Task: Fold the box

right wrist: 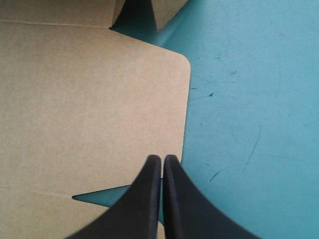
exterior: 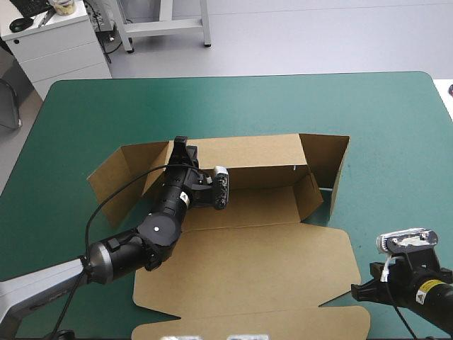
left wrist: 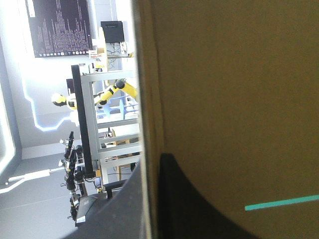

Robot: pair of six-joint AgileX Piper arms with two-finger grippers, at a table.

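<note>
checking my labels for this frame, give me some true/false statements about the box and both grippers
1. The left gripper is shut on the box, at its raised far wall. True.
2. The right gripper is open. False: its fingers meet in a point.
3. The lid lies flat on the teal-green cover. True.
4. The right gripper holds the lid. False: it holds nothing, at the lid's right edge.
</note>
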